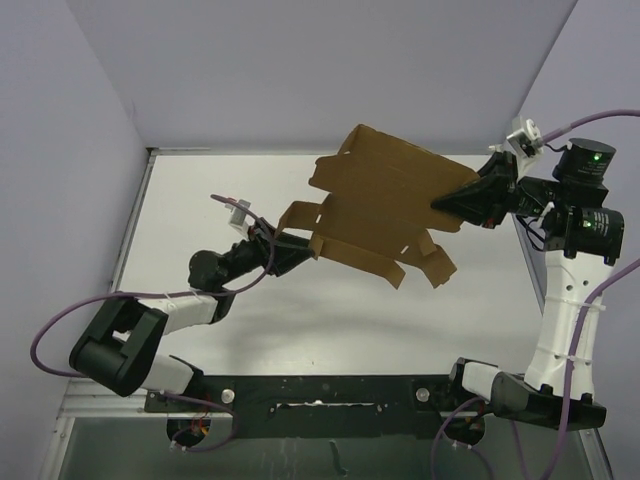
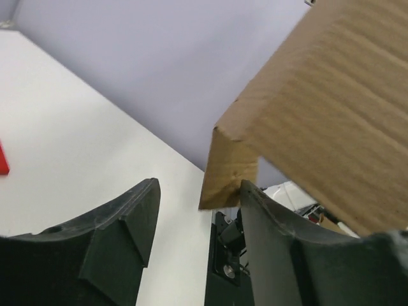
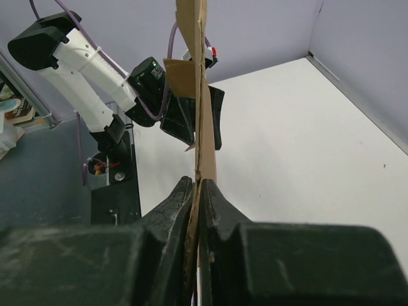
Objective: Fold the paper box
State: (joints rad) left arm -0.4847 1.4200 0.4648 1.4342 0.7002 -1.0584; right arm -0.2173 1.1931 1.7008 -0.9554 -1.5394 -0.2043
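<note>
The paper box (image 1: 385,195) is a brown, partly folded die-cut sheet held in the air above the white table. My right gripper (image 1: 447,207) is shut on its right edge; in the right wrist view the sheet (image 3: 204,95) stands edge-on between the closed jaws (image 3: 198,185). My left gripper (image 1: 300,248) is open at the sheet's left flaps. In the left wrist view a folded flap (image 2: 229,169) hangs just above the gap (image 2: 197,191), touching the tip of the right finger (image 2: 268,217). The wide panel (image 2: 331,108) fills the upper right.
A small red block (image 2: 2,159) lies on the table at the left edge of the left wrist view. Lavender walls enclose the table (image 1: 250,310) on three sides. The black base rail (image 1: 320,388) runs along the near edge.
</note>
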